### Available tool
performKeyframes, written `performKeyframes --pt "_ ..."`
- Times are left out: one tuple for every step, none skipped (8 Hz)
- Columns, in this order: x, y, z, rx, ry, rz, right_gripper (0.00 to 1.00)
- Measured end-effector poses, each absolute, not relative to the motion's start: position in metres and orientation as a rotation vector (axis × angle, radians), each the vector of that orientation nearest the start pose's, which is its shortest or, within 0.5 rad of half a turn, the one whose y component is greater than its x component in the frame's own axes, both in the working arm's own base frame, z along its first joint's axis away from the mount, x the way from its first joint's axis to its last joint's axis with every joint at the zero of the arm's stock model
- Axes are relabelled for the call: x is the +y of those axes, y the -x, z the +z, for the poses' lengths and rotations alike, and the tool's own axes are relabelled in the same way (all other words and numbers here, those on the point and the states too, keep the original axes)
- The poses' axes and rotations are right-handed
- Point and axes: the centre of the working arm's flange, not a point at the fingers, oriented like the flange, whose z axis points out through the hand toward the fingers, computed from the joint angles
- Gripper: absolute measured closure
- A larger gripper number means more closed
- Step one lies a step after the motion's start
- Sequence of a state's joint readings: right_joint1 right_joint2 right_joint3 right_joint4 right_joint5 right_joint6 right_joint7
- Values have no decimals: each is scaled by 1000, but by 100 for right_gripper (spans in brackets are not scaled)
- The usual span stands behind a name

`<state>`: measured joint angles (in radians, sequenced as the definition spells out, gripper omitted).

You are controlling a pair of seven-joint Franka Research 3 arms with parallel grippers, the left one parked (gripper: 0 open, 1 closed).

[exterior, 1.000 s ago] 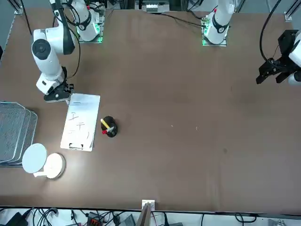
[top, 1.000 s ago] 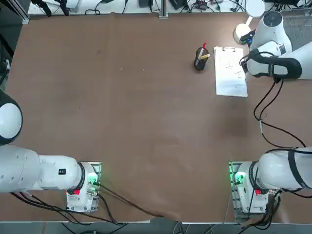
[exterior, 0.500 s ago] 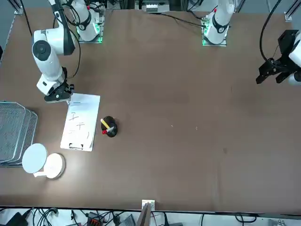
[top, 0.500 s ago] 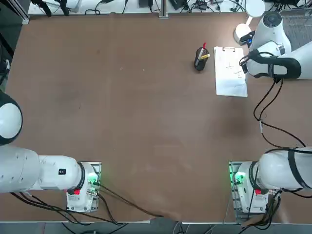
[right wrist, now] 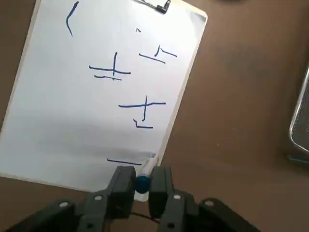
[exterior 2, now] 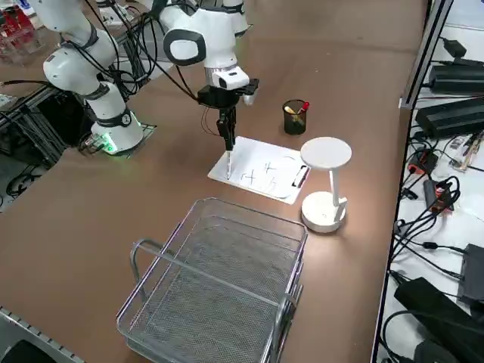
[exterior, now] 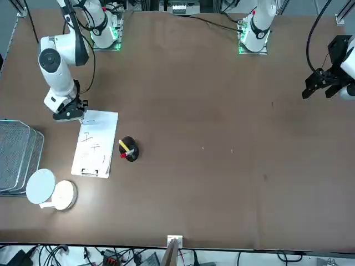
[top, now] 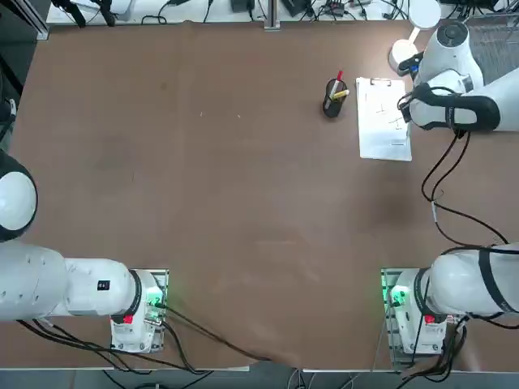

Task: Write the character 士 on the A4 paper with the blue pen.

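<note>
Slim white blue-capped pen, upright, clamped in the right gripper; tip at the latest blue stroke on white A4 paper; next stroke likely crosses it.

In the overhead view, the right arm's forearm is hiding the pincer; the wire basket is running off the wrist view's edge.
</note>
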<state>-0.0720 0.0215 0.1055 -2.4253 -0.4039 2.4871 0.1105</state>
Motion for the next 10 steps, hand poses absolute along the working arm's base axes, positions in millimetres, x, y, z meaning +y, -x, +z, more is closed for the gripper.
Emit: performKeyframes --pt "18 -490 301 -400 3362 -98 81" --pt "19 -490 300 -392 3361 -100 81" --pt "19 -490 300 -383 3362 -103 81" --pt "20 -491 300 -371 3362 -106 81" --pt "22 -491 299 -359 3362 -108 81" --pt "24 -491 298 -359 3361 -107 81" --pt "26 -491 298 -359 3361 -108 81" --pt "29 -491 298 -358 3360 -112 81" --pt "33 -491 298 -362 3359 -114 81" --pt "37 -491 299 -356 3359 -120 81"
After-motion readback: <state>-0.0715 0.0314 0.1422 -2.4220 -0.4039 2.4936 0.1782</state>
